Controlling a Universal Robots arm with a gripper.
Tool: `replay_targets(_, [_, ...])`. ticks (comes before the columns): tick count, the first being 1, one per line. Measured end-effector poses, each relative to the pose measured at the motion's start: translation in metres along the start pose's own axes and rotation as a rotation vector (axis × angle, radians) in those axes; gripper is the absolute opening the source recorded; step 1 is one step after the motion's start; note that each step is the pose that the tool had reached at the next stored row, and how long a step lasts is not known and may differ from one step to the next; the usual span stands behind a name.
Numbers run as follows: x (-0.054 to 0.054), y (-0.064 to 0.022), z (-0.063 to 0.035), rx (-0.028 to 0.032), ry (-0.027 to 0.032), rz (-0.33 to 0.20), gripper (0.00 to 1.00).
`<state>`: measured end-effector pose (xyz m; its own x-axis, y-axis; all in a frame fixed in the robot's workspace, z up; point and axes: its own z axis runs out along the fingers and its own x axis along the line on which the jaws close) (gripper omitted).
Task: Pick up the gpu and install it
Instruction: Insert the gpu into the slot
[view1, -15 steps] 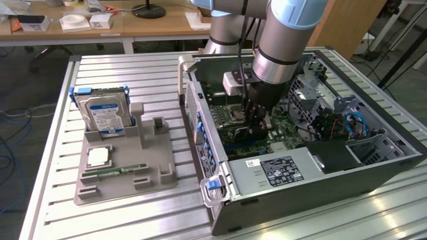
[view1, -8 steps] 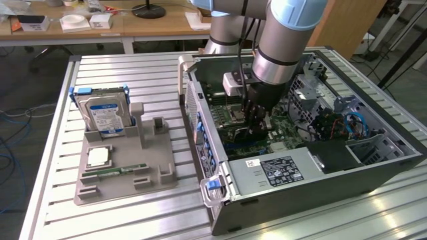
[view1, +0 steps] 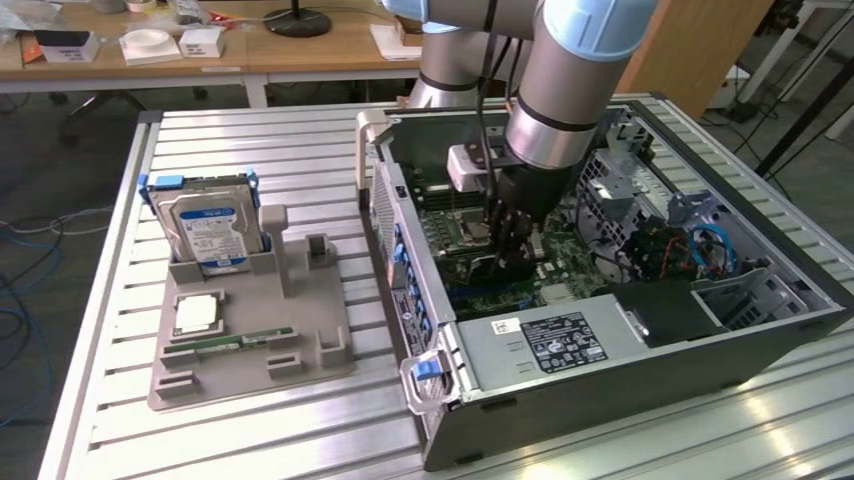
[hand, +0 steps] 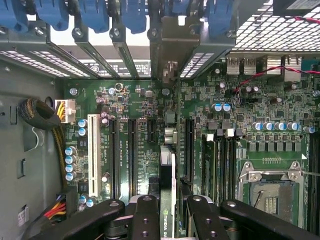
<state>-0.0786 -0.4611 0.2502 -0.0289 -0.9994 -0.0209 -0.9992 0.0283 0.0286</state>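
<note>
Gripper (hand: 168, 210) clamping thin green gpu (hand: 167, 197) edge-on above glossy motherboard (hand: 130, 107).

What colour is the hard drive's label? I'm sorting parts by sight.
Blue, on the silver hard drive standing in the grey holder; the exterior view shows it best.

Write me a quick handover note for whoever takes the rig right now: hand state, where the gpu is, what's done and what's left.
Hand: shut on the gpu, held edge-on between the fingers, inside the open computer case.
gpu: poised above the motherboard and in line with the slot bracket at the case's rear wall.
Done: gpu picked up and brought into the case.
Left: seating it; it does not look seated in a slot yet.
On the grey holder outside: hard drive, memory stick, untouched.
</note>
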Motion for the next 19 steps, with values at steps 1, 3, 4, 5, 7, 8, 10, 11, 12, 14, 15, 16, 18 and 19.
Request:
replay_targets(1, [0.0000,-0.0001,0.0000,0.0000,0.0000,0.000,0.26])
replay_targets(3, [0.0000,-0.0001,0.0001,0.0000,-0.0001,0.000,0.26])
replay_targets(4, [0.0000,-0.0002,0.0003,0.0001,0.0000,0.000,0.26])
replay_targets(5, [0.0000,-0.0002,0.0006,0.0006,0.0000,0.000,0.26])
replay_targets(7, [0.0001,0.0001,0.0014,0.0017,-0.0002,0.001,0.26])
replay_targets(8, [0.0002,0.0004,0.0017,0.0023,-0.0002,0.002,0.26])
replay_targets(10, [0.0002,0.0007,0.0023,0.0033,-0.0001,0.003,0.26])
replay_targets(11, [0.0002,0.0009,0.0025,0.0037,-0.0001,0.003,0.26])
replay_targets(12, [0.0002,0.0011,0.0027,0.0039,0.0000,0.003,0.26])
replay_targets(14, [0.0002,0.0012,0.0030,0.0042,-0.0001,0.003,0.26])
replay_targets(15, [0.0002,0.0013,0.0031,0.0043,-0.0001,0.003,0.26])
replay_targets(16, [0.0002,0.0013,0.0031,0.0043,-0.0002,0.003,0.26])
replay_targets(18, [0.0002,0.0014,0.0032,0.0045,-0.0001,0.003,0.26])
replay_targets(19, [0.0002,0.0015,0.0033,0.0047,-0.0001,0.003,0.26])
